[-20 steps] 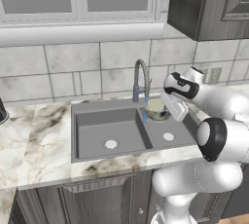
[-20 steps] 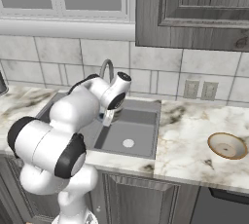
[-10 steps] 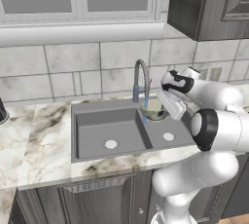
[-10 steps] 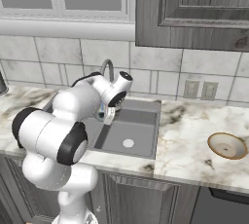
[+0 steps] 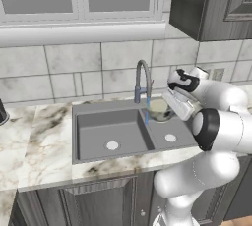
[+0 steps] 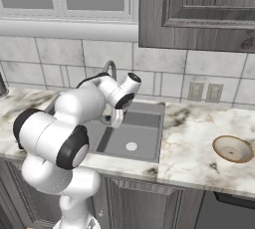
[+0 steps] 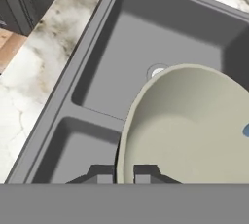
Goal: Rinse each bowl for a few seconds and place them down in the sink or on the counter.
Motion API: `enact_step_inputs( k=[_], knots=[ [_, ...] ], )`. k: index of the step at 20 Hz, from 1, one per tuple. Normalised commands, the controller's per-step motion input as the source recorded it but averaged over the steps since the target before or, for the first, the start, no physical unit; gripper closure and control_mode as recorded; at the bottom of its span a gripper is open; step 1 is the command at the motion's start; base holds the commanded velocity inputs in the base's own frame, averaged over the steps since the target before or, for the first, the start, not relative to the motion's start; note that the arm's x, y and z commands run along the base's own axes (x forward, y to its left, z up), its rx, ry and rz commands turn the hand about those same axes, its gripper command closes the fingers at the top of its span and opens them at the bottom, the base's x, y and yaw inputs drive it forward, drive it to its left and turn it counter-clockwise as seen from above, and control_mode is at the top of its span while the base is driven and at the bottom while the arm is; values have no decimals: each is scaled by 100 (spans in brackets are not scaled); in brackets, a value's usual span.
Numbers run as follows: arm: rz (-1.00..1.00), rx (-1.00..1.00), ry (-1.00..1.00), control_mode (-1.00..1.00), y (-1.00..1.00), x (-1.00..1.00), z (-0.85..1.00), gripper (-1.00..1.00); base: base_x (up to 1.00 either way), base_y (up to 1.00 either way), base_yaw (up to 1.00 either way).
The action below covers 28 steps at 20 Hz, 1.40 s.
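Left base view: cream bowl [image 5: 158, 110] at the fingers [image 5: 170, 103], held over the sink [image 5: 108, 134] beside the faucet [image 5: 142, 80]; blue water stream [image 5: 146, 111] falls at its far side.
Right base view: second bowl [image 6: 232, 149] on the bench [image 6: 194, 146], well away from the fingers.
Hand view: fingers [image 7: 123, 173] clamped on the bowl's rim [image 7: 122, 135], basins beyond.
Risk: thin rim pinch; water load or a tilt could slip the bowl into the basin.

Arm over the sink, second bowl on the table
The white arm [image 6: 74, 118] reaches over the grey sink [image 6: 142, 133]; a cream bowl [image 6: 232, 149] sits well apart on the marble table [image 6: 189, 148].
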Motion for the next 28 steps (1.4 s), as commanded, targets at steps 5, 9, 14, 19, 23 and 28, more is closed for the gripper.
enact_step_inputs(
  k=[5, 9, 14, 19, 23, 28],
  knots=[
    [0, 0, -6, -100, -18, -4, 12, 100, 0, 0, 0],
    [-3, 0, -6, -100, -19, -2, 10, 100, 0, 0, 0],
    [-7, 0, -3, -100, -31, -2, 11, 100, 0, 0, 0],
    [-10, 0, 0, -100, -40, -1, 10, 100, 0, 0, 0],
    [-14, 0, 0, -100, -25, 0, 7, 100, 0, 0, 0],
    [-22, 0, 0, -100, -18, 4, 3, 100, 0, 0, 0]
  ],
)
